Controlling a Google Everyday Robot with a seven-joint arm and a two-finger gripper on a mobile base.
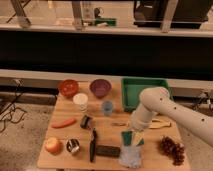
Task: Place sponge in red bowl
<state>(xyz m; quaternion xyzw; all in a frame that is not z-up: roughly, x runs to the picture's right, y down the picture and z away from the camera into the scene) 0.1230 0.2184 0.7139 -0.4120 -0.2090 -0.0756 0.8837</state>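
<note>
One white arm point(150, 107) is seen reaching down from the right side to the front of the wooden bench point(114, 134). The gripper point(131, 136) is held low over the front of the bench, just above the pale blue cloth point(131, 157). The fingers are closed on the teal sponge point(136, 142), which is held at the tip of the gripper, tilted, over the top edge of the cloth.

The red bowl point(68, 88) is found at the back left of the bench, well apart from the sponge. A purple bowl point(100, 88) is set just beside it on the right. A white cup point(80, 102) and a small blue cup point(107, 107) are placed in front of the two bowls. A green tray point(131, 95) is seen at the back right, partly hidden by the arm.

A carrot point(64, 123) and an apple point(52, 145) are laid on the left side. A dark block point(108, 150) is laid just left of the cloth. Some dark grapes point(172, 149) are seen at the front right.
</note>
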